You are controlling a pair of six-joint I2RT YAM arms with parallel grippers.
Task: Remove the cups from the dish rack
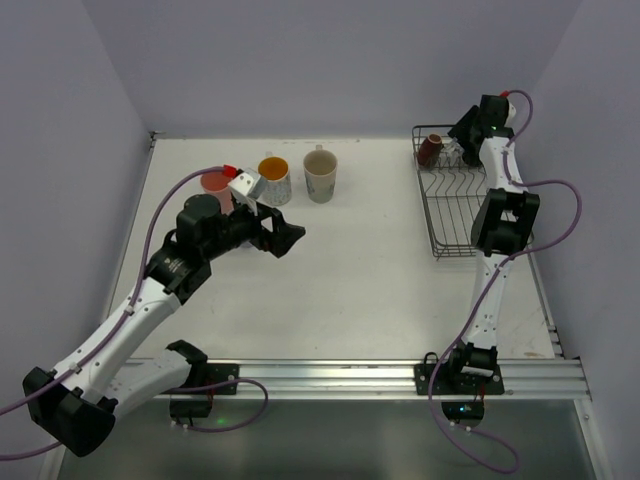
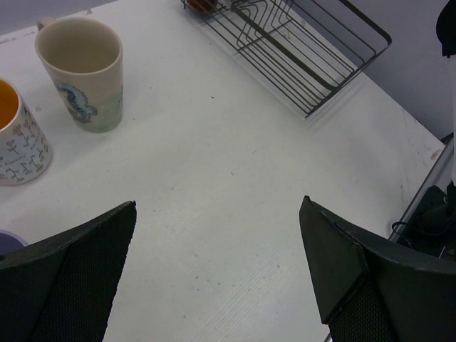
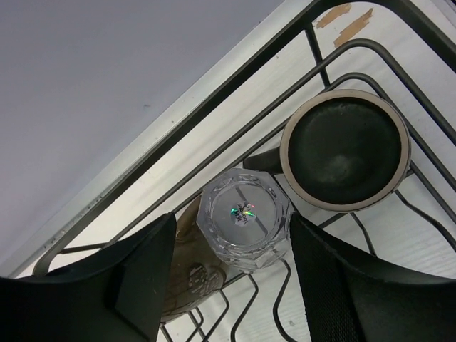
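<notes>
Though the top view hides it, we see from the right wrist a clear glass upside down in the rack corner, inside the spread right gripper; the left gripper hangs wide over the table.

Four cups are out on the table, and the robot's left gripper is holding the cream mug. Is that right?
Not quite. The left gripper is holding nothing. The left wrist view shows it open over the bare table, with the cream mug standing apart from it. The rest is right: the salmon tumbler, the dotted mug, the cream mug and a purple cup are out on the table.
</notes>
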